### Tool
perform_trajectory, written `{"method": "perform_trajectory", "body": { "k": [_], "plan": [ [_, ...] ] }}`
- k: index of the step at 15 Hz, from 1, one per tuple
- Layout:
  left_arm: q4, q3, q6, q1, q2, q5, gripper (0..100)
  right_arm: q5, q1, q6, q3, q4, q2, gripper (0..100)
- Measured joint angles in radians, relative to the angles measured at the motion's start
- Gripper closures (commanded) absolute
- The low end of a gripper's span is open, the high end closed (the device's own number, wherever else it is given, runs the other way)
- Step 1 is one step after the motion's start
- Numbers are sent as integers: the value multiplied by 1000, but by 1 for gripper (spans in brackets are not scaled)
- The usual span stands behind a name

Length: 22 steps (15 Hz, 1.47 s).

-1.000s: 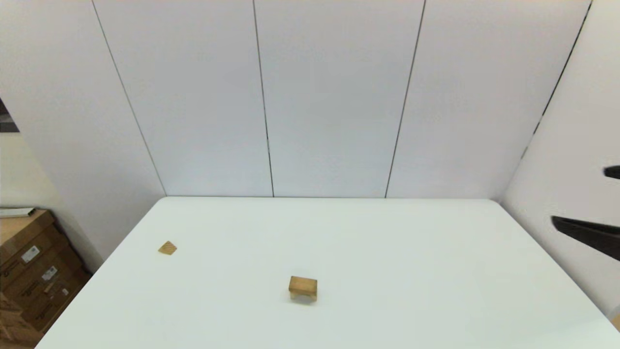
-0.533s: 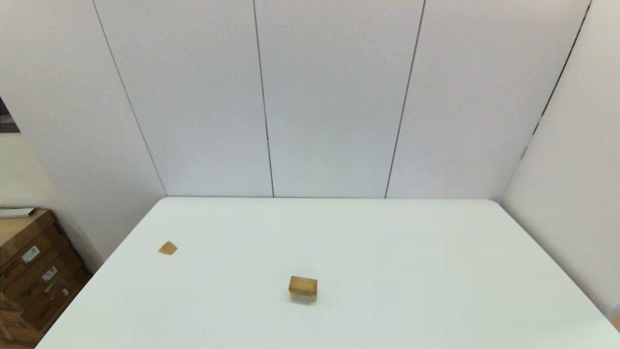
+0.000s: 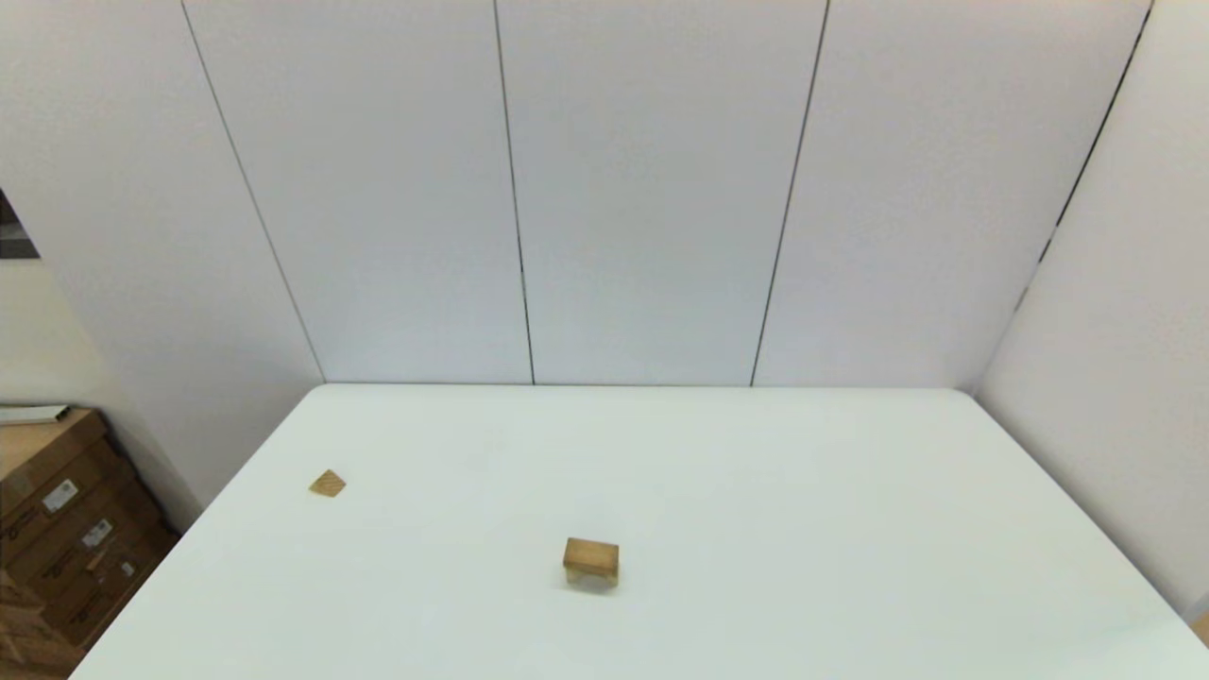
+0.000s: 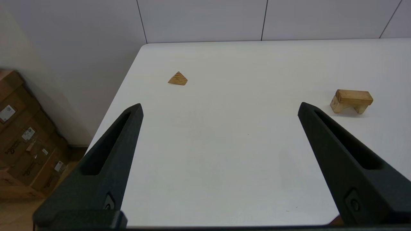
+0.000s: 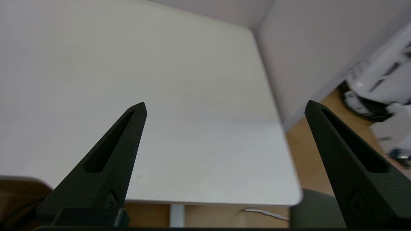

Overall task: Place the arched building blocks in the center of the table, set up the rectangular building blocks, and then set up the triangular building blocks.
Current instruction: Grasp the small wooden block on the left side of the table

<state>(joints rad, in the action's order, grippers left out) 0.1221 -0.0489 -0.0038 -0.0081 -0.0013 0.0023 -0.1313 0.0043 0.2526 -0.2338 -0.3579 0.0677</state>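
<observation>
A white table (image 3: 803,491) with rounded corners fills the lower part of the head view, set against pale wall panels. 2 wooden blocks rest on it, well apart from each other. The arched block (image 3: 591,562) stands near the middle of the table, toward the robot's side, flat top up and its curved notch facing down against the surface. The triangular block (image 3: 327,484) lies flat near the table's left edge, farther from the robot than the arch, its striped grain showing. A flat rectangular bar lies on top of the arched block.

Neither arm appears in the head view. In the left wrist view, the left gripper (image 4: 219,107) hovers above the robot's near left part of the table, its 2 black fingers (image 4: 109,154) spread wide with nothing between them. Beyond them, the triangular block (image 4: 178,79) lies close to the left edge and the arched block (image 4: 351,100) stands off toward the table's middle, resting on its 2 short legs.

In the right wrist view, the right gripper (image 5: 225,106) is also spread wide and holds nothing. It sits over the near right corner of the table (image 5: 160,96), with bare tabletop ahead of it. Stacked cardboard boxes (image 3: 57,538) stand on the floor beside the table's left side.
</observation>
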Motion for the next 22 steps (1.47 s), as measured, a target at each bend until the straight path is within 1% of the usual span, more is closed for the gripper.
{"method": "perform_trajectory", "body": {
  "k": [1, 3, 4, 5, 7, 9, 11, 12, 14, 19, 22],
  "plan": [
    [0, 0, 0, 0, 0, 0, 0, 22, -1, -56, 20, 21, -24, 0],
    [0, 0, 0, 0, 0, 0, 0, 92, -3, -187, 54, 41, -53, 0],
    [0, 0, 0, 0, 0, 0, 0, 109, -3, -227, 76, 47, -60, 0],
    [0, 0, 0, 0, 0, 0, 0, 114, -3, -238, 94, 64, -65, 0],
    [0, 0, 0, 0, 0, 0, 0, 118, -3, -222, 133, 125, -69, 0],
    [0, 0, 0, 0, 0, 0, 0, 137, -3, -172, 175, 226, -70, 0],
    [0, 0, 0, 0, 0, 0, 0, 146, -3, -164, 214, 336, -71, 0],
    [0, 0, 0, 0, 0, 0, 0, 148, -3, -157, 223, 357, -71, 0],
    [0, 0, 0, 0, 0, 0, 0, 145, -3, -162, 231, 361, -71, 0],
    [0, 0, 1, 0, 0, 0, 0, 134, -3, -248, 234, 366, -71, 0],
    [-1, 1, 22, 0, 0, 1, 0, 134, -2, -250, 234, 365, -71, 0]
  ]
}}
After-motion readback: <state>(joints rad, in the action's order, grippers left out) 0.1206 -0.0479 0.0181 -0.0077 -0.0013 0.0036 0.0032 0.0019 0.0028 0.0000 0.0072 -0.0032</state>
